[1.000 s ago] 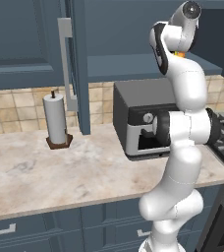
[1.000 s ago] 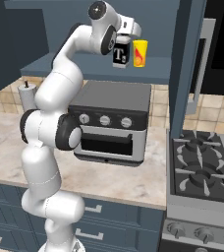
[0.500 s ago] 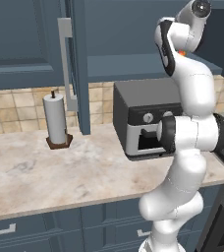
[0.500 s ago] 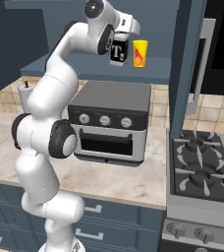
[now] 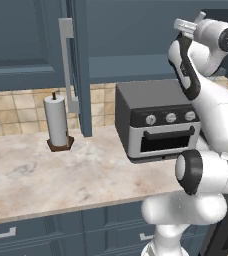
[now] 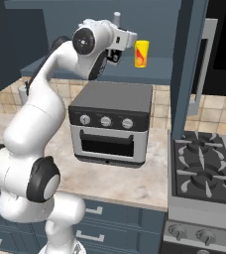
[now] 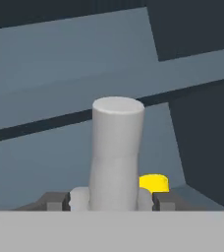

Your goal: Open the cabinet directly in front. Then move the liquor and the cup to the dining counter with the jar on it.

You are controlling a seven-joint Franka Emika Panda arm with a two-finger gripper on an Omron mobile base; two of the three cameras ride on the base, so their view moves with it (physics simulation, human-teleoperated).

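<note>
The bottle stands between the gripper's two fingers, which are clamped on it, up by the cabinet shelf. The right base view shows the yellow cup on that shelf, just beside the gripper. The arm reaches up high.

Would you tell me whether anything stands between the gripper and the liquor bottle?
Nothing visible does. In the hand view the liquor rises right between the two fingers, and the cup sits behind it to one side.

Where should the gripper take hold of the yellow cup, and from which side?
Grip the yellow cup across its round side wall, probably coming level from the open cabinet front. It stands upright on the shelf, with the liquor close beside it.
</note>
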